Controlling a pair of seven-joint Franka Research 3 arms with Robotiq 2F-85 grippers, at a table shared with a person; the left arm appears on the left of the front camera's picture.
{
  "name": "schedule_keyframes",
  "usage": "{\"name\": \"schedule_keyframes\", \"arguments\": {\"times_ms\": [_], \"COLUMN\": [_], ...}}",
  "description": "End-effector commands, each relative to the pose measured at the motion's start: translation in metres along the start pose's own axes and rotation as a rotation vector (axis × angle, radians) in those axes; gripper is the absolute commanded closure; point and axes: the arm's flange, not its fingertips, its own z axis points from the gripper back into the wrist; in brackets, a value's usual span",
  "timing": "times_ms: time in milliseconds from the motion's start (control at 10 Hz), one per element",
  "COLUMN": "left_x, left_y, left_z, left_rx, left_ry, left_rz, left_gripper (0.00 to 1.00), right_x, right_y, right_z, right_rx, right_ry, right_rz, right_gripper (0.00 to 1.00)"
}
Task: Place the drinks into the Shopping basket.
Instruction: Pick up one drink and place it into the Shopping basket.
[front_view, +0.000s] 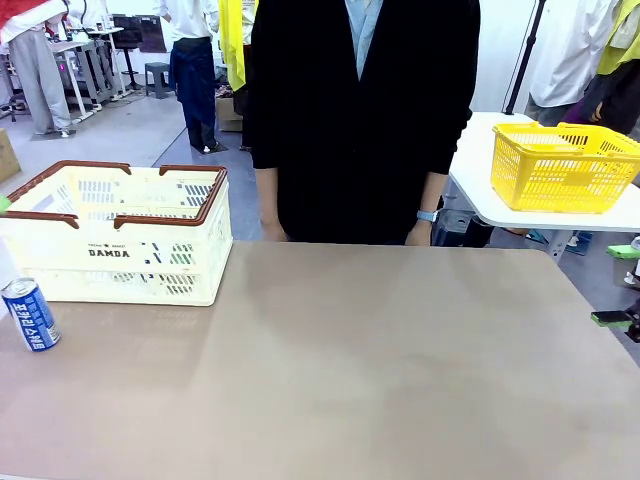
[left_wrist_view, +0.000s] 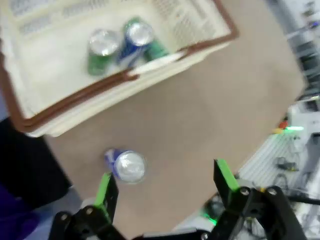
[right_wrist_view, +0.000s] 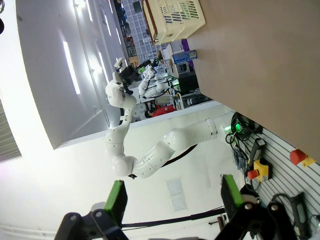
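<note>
A blue drink can stands upright on the table at its near left, just in front of the Shopping basket and apart from it. From the front the basket's inside is hidden by its wall. The left wrist view looks down into it: two green cans and another blue can lie together on its floor. There the left gripper hangs above the table can, jaws spread, holding nothing. The right gripper is likewise spread and empty. A person stands at the far edge; a yellow mesh basket sits on a far-right table.
</note>
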Motion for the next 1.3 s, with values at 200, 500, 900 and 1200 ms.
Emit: {"name": "schedule_keyframes", "arguments": {"times_ms": [200, 500, 900, 1200], "left_x": [-0.007, -0.006, -0.013, -0.026], "left_y": [-0.040, -0.024, -0.034, -0.029], "left_z": [-0.076, -0.054, -0.080, -0.107], "left_rx": [0.533, 0.313, 0.409, 0.386], "left_ry": [0.194, 0.093, 0.198, 0.279], "left_rz": [0.078, -0.078, 0.025, 0.088], "left_gripper": [0.00, 0.00, 0.00, 0.00], "right_x": [-0.001, -0.001, -0.001, -0.001], "right_y": [0.004, 0.004, 0.004, 0.004], "right_z": [0.001, 0.001, 0.001, 0.001], "right_rx": [0.007, 0.007, 0.007, 0.007], "right_ry": [0.001, 0.001, 0.001, 0.001], "right_rz": [0.005, 0.005, 0.005, 0.005], "right_gripper": [0.00, 0.00, 0.00, 0.00]}}
